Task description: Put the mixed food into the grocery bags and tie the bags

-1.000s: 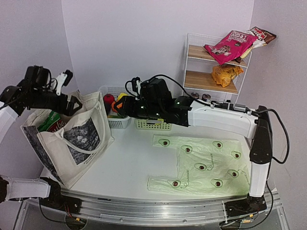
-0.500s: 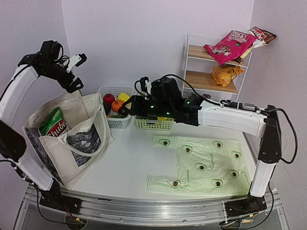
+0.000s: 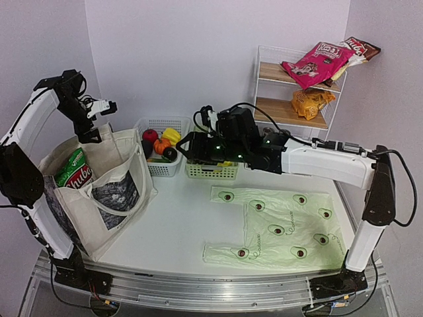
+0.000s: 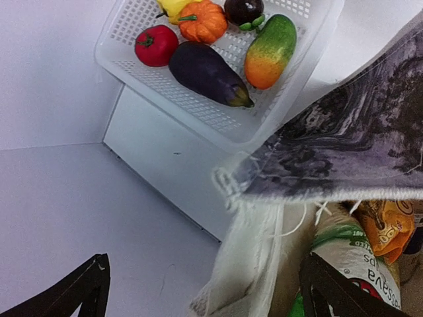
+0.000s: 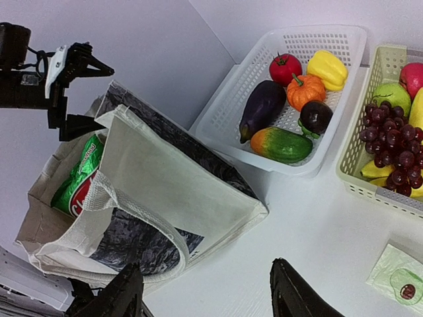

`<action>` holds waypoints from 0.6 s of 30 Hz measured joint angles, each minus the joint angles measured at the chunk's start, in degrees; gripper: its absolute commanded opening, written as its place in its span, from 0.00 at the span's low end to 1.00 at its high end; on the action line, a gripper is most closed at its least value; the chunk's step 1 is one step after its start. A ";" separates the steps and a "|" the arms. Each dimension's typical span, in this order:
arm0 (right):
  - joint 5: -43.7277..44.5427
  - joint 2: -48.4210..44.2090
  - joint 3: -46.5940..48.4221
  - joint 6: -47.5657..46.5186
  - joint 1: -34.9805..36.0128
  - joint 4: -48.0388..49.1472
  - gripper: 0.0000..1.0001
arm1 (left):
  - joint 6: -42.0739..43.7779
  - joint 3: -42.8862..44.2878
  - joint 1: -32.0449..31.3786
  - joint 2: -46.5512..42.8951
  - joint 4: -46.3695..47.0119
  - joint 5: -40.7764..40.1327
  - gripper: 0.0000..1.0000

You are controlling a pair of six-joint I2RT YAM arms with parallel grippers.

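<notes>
Here, left hand (image 4: 205, 257) and right hand (image 5: 206, 265) are seen released. The grapes (image 5: 390, 142), at two o'clock of the latter, are judged soft, best taken by the stem.

tote (image 3: 99, 188) was beige with black-white print; plastic bag (image 3: 284, 228) pale green, avocado pattern; grapes (image 5: 390, 145) dark purple; packet (image 5: 78, 179) green-red.

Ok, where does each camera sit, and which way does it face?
Top external: high behind both arms, looking down at the table; both show.
Left wrist: above the canvas tote's mouth, looking down at the white basket; open left gripper at bottom.
Right wrist: facing down-left across tote and white basket; open right gripper at bottom.
Shared: both wrist views show tote and white basket.
</notes>
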 measured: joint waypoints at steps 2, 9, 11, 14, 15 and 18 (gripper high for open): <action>0.02 -0.25 -0.19 -0.20 -0.02 0.02 0.62 | 0.22 -0.88 0.00 0.53 0.07 1.29 0.94; 0.26 -0.89 -1.80 -0.14 -0.08 0.06 0.62 | -3.88 -1.16 1.50 3.61 -1.78 2.94 0.00; 0.52 -1.27 -2.65 -0.06 -0.11 0.00 0.62 | -5.86 -1.23 2.24 3.39 -3.32 2.93 0.00; 1.27 -1.73 -3.56 0.01 -0.11 0.00 0.62 | -8.75 -3.55 3.66 0.82 -3.82 1.98 0.00; 1.43 -1.81 -3.62 0.05 -0.11 -0.04 0.62 | -9.75 -5.37 4.39 -0.88 -3.78 1.28 0.00; 1.70 -1.87 -3.62 0.08 -0.11 0.02 0.62 | -10.87 -9.08 8.39 -5.09 -4.31 -0.21 0.00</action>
